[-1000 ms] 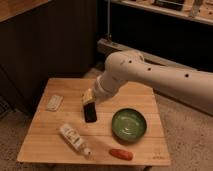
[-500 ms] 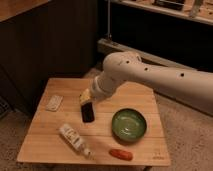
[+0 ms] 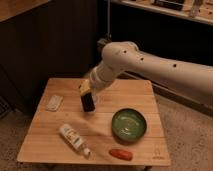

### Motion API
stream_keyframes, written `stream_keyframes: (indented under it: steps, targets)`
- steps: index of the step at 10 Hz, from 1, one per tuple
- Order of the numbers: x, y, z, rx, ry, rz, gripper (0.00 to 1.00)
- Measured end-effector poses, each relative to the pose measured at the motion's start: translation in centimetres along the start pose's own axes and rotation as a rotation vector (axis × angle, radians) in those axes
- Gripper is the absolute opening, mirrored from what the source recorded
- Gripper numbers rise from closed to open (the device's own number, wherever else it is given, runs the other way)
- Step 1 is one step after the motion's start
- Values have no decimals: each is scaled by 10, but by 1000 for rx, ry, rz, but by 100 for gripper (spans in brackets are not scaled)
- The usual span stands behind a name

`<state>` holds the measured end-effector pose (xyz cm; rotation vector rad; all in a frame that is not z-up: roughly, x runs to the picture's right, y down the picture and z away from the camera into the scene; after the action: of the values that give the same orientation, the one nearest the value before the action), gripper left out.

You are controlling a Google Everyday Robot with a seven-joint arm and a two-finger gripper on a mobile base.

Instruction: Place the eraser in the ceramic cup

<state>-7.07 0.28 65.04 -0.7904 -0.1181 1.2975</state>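
Jaws: setting cannot be told; dark gripper (image 3: 89, 103) hangs over mid-table.
Eraser (image 3: 54, 102), pale and flat, lies at the wooden table's (image 3: 140, 92) left side, apart from the gripper; green bowl (image 3: 129, 123) to the right; bottle (image 3: 74, 138) on its side and red item (image 3: 121, 154) along the near edge.

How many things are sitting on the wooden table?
4: a flat white pad at left, a bottle front-left, a green bowl at right, a red thing in front. The tool hovers mid-table and may hide more.
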Motion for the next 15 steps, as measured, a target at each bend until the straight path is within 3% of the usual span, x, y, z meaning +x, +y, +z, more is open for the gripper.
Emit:
stream_keyframes:
  steps: [5,10,15]
  targets:
    - [-48,-23,1,-73,-84,4,0]
    - [-87,-25,7,-70,-108,-19,0]
    - [-124,-53,11,-71,-122,6,0]
